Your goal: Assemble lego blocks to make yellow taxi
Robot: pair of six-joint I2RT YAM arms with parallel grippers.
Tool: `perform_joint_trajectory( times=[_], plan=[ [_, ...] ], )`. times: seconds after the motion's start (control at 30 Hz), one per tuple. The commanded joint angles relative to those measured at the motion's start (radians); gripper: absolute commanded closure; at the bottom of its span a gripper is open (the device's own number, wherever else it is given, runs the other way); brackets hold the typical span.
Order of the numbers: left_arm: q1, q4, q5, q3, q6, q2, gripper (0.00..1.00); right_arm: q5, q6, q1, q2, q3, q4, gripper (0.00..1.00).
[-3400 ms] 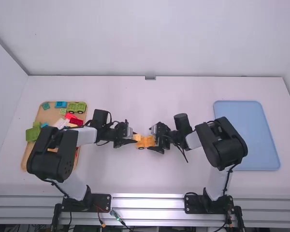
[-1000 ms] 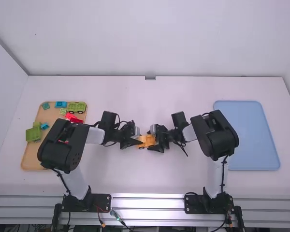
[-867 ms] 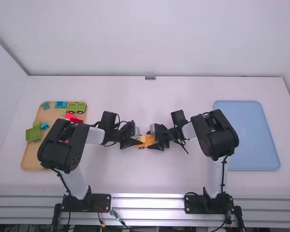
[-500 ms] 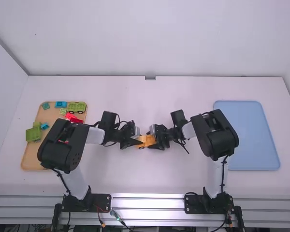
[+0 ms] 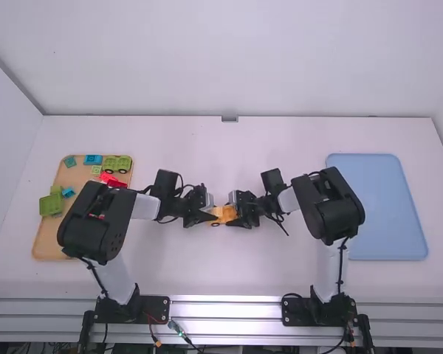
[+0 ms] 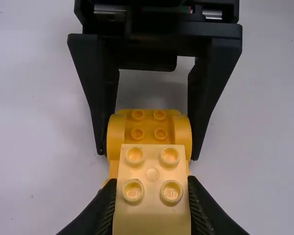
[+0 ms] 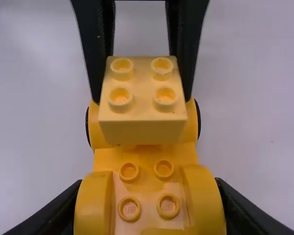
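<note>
White tabletop (image 5: 229, 273) spreads out ahead of you, with a plain pale wall (image 5: 221, 66) behind it. Near its middle, your two arms meet over the taxi parts.

Your left gripper (image 5: 210, 215) is closed on a pale yellow block (image 6: 152, 191) with four studs, one finger against either side. Your right gripper (image 5: 236, 213) has its fingers clamped on the rounded sides at one end of the yellow car base (image 7: 147, 152). You have the block over the other end of that base, where a black wheel (image 7: 199, 120) shows beside it; you cannot tell whether the two are pressed together.

On your left lies a wooden tray (image 5: 46, 245), partly hidden under the left arm. On it you can see a teal block (image 5: 70, 161), a blue block (image 5: 93, 159), a green wheeled base (image 5: 118, 164), a small light green block (image 5: 96, 169), red pieces (image 5: 117, 181), a larger green block (image 5: 50, 205) and a small blue piece (image 5: 68, 192). On your right, behind the right arm's elbow, lies a light blue tray (image 5: 384, 214).
</note>
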Motion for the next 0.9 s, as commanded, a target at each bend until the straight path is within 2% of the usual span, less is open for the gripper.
perform_joint_trajectory(
  times=[0.0, 0.17, 0.47, 0.87],
  plan=[
    [-0.002, -0.006, 0.011, -0.006, -0.004, 0.01, 0.89, 0.014, 0.062, -0.01, 0.013, -0.005, 0.017, 0.48],
    [-0.008, -0.005, -0.044, -0.006, -0.004, 0.01, 0.89, 0.014, 0.112, -0.01, 0.013, -0.026, 0.089, 0.47],
    [-0.005, 0.036, -0.052, -0.006, -0.003, 0.01, 0.91, 0.011, 0.063, -0.001, 0.013, -0.044, 0.08, 0.43],
    [-0.008, 0.041, -0.061, -0.006, -0.003, 0.01, 0.93, 0.006, 0.06, -0.001, 0.013, -0.045, 0.082, 0.43]
  ],
)
